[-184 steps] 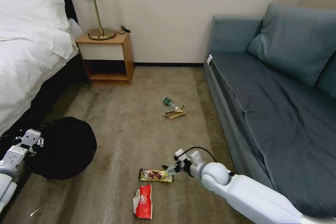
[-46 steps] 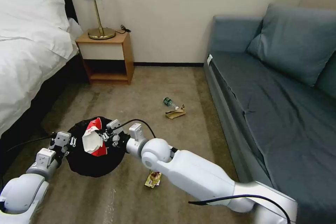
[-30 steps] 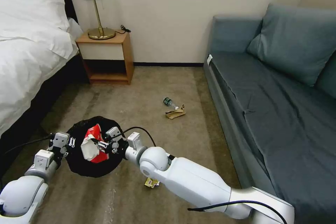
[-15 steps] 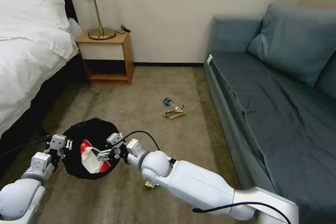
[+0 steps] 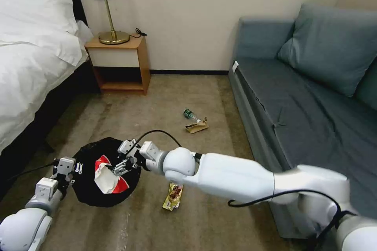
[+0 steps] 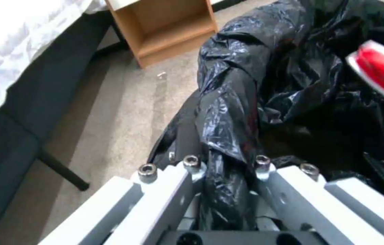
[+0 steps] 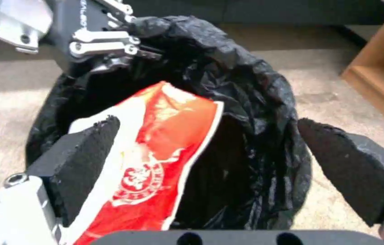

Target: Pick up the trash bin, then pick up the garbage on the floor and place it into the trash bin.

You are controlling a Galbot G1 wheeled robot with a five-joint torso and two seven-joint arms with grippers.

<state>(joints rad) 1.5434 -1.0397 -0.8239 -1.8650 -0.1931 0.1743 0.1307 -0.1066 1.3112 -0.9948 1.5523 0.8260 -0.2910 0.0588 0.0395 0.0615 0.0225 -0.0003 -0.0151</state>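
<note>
We hold the bin point(image 5: 104, 174) by its rim with our left tool point(image 5: 67, 169), whose fingers are clamped on the black bag folded over that rim; the left wrist view shows the bag point(image 6: 232, 136) bunched between the two fingers point(image 6: 164, 190). The bin sits low over the floor point(image 5: 165, 106), on the bed point(image 5: 27, 62) side of the room.

Our right tool point(image 5: 121, 166) hangs over the bin's mouth with its pads point(image 7: 87, 153) spread wide apart. The red wrapper point(image 5: 108, 176) lies in the mouth of the bin, leaning on the bag; in the right wrist view the wrapper point(image 7: 155, 160) lies against one pad while the other pad stands well clear of it, so the tool has no grip on it.

The gold wrapper point(image 5: 173, 197) lies on the floor just beside the bin, on its sofa point(image 5: 314, 98) side, under our right forearm. The bottle point(image 5: 189, 115) and the brown paper point(image 5: 197, 126) lie touching each other on the floor well beyond the bin, toward the wall, between the nightstand point(image 5: 119, 64) and the sofa.
</note>
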